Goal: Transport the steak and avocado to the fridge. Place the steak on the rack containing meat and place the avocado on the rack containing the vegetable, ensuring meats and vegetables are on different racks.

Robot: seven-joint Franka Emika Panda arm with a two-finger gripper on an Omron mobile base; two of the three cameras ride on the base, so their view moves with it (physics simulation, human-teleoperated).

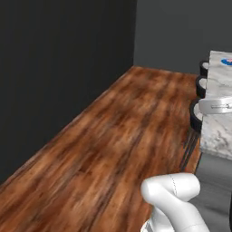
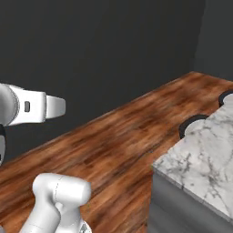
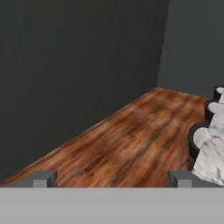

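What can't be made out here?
- Blue mark on the marble counter, left base view: cut by the right edge, unidentifiable.
- Black stools, hand view: partly hidden behind the counter.
- tool, hand view: fingertips wide apart, nothing between; body a grey band across the bottom.

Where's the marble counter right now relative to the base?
The marble counter lies to the right: lower right in the right base view, at the right edge of the left base view, with dark round stools beside it on the wood floor.

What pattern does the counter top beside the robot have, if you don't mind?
The counter top is white marble with grey veining, clearest in the right base view.
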